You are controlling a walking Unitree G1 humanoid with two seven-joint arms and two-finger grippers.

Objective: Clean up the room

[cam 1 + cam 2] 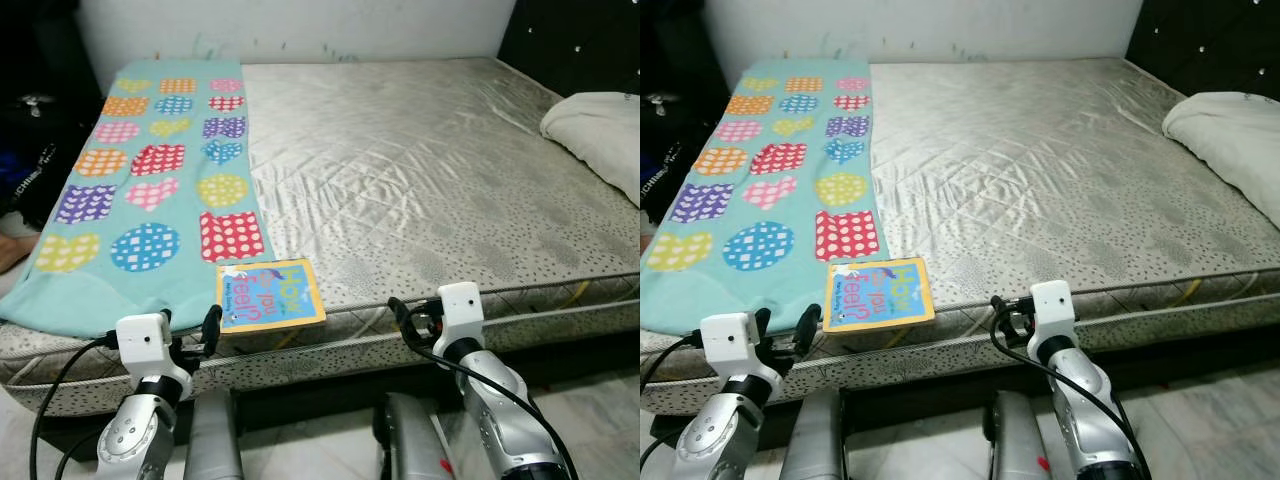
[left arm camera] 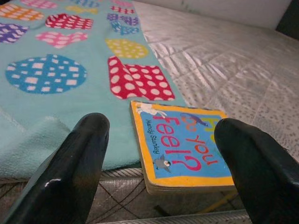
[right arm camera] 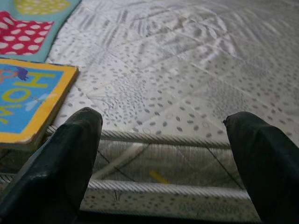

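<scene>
A children's board book point(image 1: 269, 294) with a blue cover and yellow border lies flat at the front edge of the mattress point(image 1: 430, 170), partly on a teal towel point(image 1: 150, 190) patterned with dotted shapes. My left gripper point(image 2: 163, 163) is open just in front of the book point(image 2: 182, 144), at the mattress edge, with nothing between its fingers point(image 2: 77, 163). My right gripper point(image 3: 163, 158) is open too, facing the mattress side to the right of the book point(image 3: 28, 102). Both wrists point(image 1: 145, 345) point(image 1: 460, 310) sit low at the bed's front.
A white pillow point(image 1: 600, 130) lies at the bed's right side by a dark headboard point(image 1: 590, 40). Dark clutter point(image 1: 30, 140) stands left of the bed. Pale tiled floor point(image 1: 590, 420) runs along the bed's front.
</scene>
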